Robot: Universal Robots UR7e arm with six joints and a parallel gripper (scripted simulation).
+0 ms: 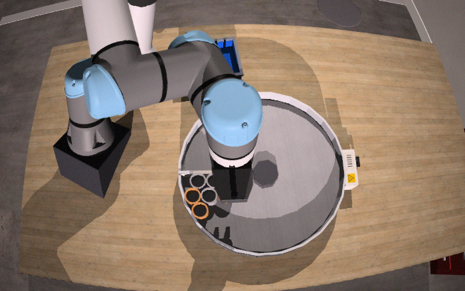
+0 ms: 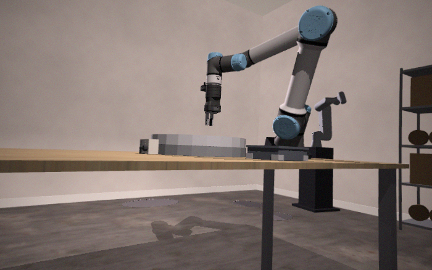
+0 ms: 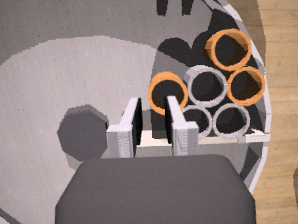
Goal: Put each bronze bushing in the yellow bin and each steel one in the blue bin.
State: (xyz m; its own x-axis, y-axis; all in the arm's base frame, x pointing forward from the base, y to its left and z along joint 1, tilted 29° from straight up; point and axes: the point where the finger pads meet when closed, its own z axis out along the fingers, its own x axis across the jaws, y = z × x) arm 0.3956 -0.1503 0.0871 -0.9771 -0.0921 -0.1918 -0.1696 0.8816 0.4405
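My gripper (image 2: 208,123) (image 3: 153,111) points down, partly open and empty, above the grey turntable (image 1: 301,137) (image 2: 197,143) (image 3: 35,75). In the wrist view a bronze bushing (image 3: 166,75) stands just beyond the right fingertip, the innermost of the cluster. Two more bronze bushings, one (image 3: 212,49) (image 1: 200,217) farther round and one (image 3: 262,86) (image 1: 185,195) by the wall, stand around a steel bushing (image 3: 191,82) (image 1: 202,195). Two other steel bushings (image 3: 247,121) (image 3: 209,121) stand near the divider. The blue bin (image 1: 240,60) is partly hidden by the arm. No yellow bin is visible.
A raised white wall (image 1: 337,137) rings the turntable. A pale divider bar (image 1: 202,172) (image 3: 225,140) crosses beside the bushings. A dark round hub (image 1: 265,174) (image 3: 82,132) is at the centre. A control box (image 1: 349,168) (image 2: 153,146) sits at the outer wall.
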